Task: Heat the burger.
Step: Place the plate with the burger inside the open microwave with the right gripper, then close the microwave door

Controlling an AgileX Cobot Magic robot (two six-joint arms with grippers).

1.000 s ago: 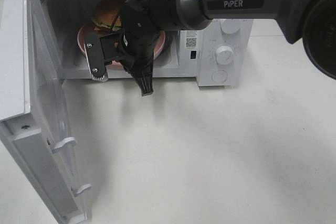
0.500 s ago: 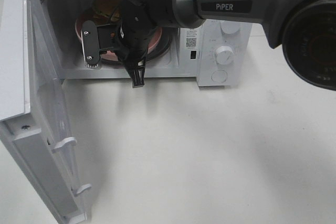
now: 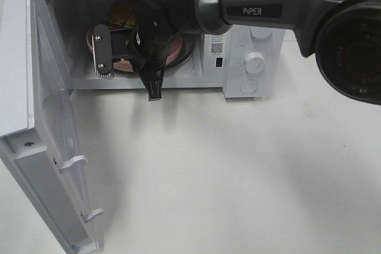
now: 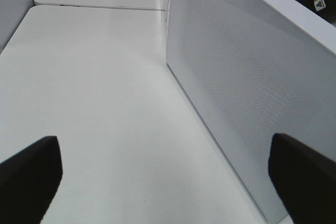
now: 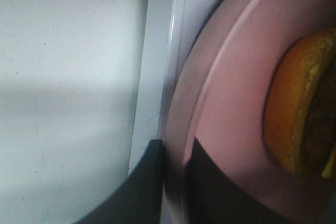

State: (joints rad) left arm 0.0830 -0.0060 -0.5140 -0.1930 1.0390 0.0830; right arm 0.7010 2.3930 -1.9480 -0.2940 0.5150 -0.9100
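The burger [image 3: 122,10] lies on a pink plate [image 3: 126,62] inside the open microwave [image 3: 262,34]. My right gripper [image 3: 140,63] reaches into the cavity from the right, and its body hides most of the plate. In the right wrist view its two dark fingers [image 5: 147,182] sit close on either side of the plate [image 5: 231,103] rim, just past the microwave's front sill, with the burger [image 5: 299,103] further in. My left gripper [image 4: 168,182] is out of the high view. It stands open with nothing between its fingertips [image 4: 29,177], beside the microwave door [image 4: 236,87].
The microwave door [image 3: 41,135] is swung wide open toward the front left. The control panel with dials [image 3: 255,60] is on the microwave's right. White tabletop [image 3: 238,171] spreads in front.
My right gripper has pushed the plate and burger deeper into the microwave and slightly left. Over the last half second it has barely moved. The left gripper shows no change.
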